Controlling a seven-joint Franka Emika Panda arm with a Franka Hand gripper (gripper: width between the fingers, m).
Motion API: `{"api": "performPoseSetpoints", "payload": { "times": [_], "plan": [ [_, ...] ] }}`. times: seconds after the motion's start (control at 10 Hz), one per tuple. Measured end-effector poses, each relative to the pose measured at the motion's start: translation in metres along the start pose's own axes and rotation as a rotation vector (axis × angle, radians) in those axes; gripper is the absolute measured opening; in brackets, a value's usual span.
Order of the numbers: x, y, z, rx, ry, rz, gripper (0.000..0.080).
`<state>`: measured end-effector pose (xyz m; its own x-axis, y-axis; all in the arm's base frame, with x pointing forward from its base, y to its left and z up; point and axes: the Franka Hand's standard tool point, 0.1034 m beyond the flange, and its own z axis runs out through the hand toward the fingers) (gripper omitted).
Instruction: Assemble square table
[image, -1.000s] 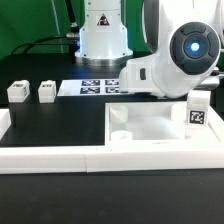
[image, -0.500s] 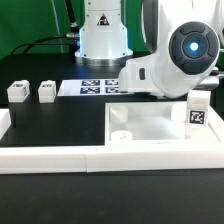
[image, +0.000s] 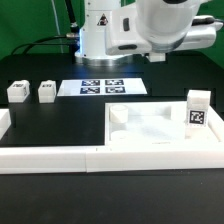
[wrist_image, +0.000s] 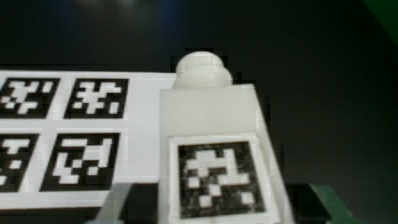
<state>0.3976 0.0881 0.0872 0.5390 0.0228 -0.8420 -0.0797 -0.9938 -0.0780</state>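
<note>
Arm: the arm (image: 150, 28) hung high, well above the table, at the top of the exterior view; the jaws could not be made out there.
Gripper: from the wrist, the gripper (wrist_image: 217, 208) showed only as two dark fingertips (wrist_image: 329, 203) at the picture's edge.
Jaws: the near end of a leg block (wrist_image: 210, 130) ran between them; they clamped it.
Leg block: straight ahead of the jaws, tag face toward the wrist camera, rounded peg at its far end.
Marker board: the marker board (wrist_image: 54, 120) lay beyond the jaws, behind and beside that block.
Square slab: the square slab (image: 150, 128) lay flat below the arm, rim up.
Upright leg block: the upright leg block (image: 197, 110) stood at the slab's corner on the exterior view's right; it was not the block seen from the wrist.
Spare leg blocks: the two spare leg blocks (image: 17, 91) sat side by side, well apart from the arm, on the exterior view's left.
Border bar: the border bar (image: 60, 158) ran along the slab's near edge.
</note>
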Motion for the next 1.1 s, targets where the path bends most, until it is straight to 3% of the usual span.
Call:
{"api": "performPoseSetpoints", "payload": {
  "times": [0.2,0.3,0.5,0.6,0.7,0.9,1.1],
  "plan": [
    [0.009,0.001,-0.014,0.004,0.138,-0.021,0.0288],
    [0.014,0.006,-0.035,0.01,0.224,-0.05,0.0289],
    [0.016,0.033,-0.099,0.012,0.376,-0.14,0.0289],
    [0.01,0.039,-0.123,-0.01,0.44,-0.155,0.0289],
    [0.005,0.035,-0.135,-0.025,0.506,-0.163,0.0289],
    [0.011,0.041,-0.132,-0.029,0.661,-0.151,0.0289],
    [0.018,0.045,-0.141,-0.039,0.808,-0.145,0.0289]
  ]
}}
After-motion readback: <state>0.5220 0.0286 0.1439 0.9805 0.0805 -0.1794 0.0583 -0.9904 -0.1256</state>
